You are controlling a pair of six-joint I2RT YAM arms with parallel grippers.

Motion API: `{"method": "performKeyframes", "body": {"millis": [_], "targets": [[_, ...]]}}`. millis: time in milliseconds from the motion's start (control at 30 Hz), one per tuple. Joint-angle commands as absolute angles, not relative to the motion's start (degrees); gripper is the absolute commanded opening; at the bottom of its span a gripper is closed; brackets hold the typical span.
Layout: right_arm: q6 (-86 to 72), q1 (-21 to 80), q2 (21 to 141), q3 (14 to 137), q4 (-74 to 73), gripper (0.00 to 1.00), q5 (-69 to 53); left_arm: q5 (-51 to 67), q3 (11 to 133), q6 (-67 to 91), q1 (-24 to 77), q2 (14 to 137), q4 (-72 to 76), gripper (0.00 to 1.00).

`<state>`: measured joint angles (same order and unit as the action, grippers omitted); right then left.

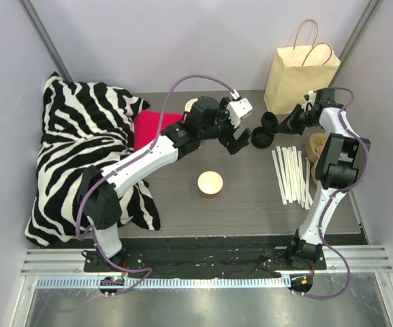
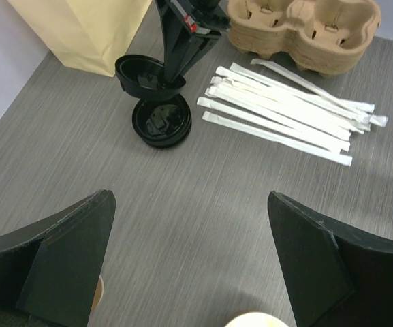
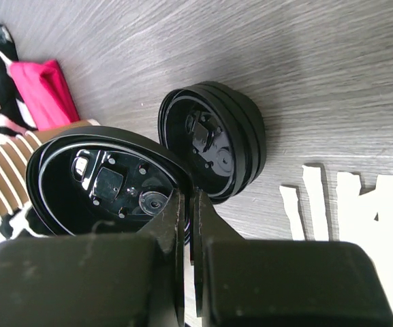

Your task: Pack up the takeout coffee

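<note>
A small brown paper cup [image 1: 210, 184] stands open, with no lid on it, in the middle of the table. My right gripper [image 1: 286, 126] is shut on the rim of a loose black lid [image 1: 270, 122], held tilted just above a short stack of black lids [image 1: 260, 138]. The right wrist view shows the held lid [image 3: 107, 180] pinched in my right gripper [image 3: 188, 201], beside the stack [image 3: 216, 139]. My left gripper [image 1: 240, 141] is open and empty, hovering left of the stack. In its wrist view my left gripper [image 2: 189, 196] faces the held lid [image 2: 142, 71] and the stack [image 2: 161, 119].
A tan paper bag [image 1: 298, 75] stands at the back right. White wrapped straws [image 1: 291, 174] lie right of centre, beside a pulp cup carrier [image 2: 305, 27]. A zebra cloth [image 1: 87, 150] and a pink item [image 1: 152, 126] fill the left. A cream cup rim [image 1: 191, 105] shows behind the left wrist.
</note>
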<state>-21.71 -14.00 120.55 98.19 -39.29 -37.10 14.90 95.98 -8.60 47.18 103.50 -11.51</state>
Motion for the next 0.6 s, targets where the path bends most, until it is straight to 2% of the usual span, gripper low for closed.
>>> {"method": "performKeyframes", "body": {"millis": [0, 200, 300, 400, 433, 567], "targets": [[-15.57, -12.92, 112.44, 100.02, -41.04, 0.01, -40.59, 17.57, 93.79, -12.81, 47.11, 95.81, -12.82, 1.0], [-2.49, -9.42, 102.49, 96.77, -49.72, 0.01, -49.82, 25.55, 87.72, -25.9, 47.02, 82.64, -19.57, 1.0], [10.51, -5.55, 98.62, 95.63, -61.67, 0.01, -51.07, 29.0, 82.9, -38.12, 47.46, 74.48, -22.14, 1.0], [16.85, 1.13, 95.11, 92.03, -69.16, 0.01, -49.31, 28.83, 77.27, -52.08, 49.91, 68.32, -24.41, 1.0], [17.05, 4.36, 94.4, 89.93, -70.21, 0.01, -49.05, 27.0, 76.39, -60.65, 52.45, 67.51, -26.17, 1.0], [16.26, 9.3, 89.05, 85.0, -69.44, 0.01, -50.7, 18.21, 74.53, -73.28, 59.66, 67.23, -36.27, 1.0]]}}
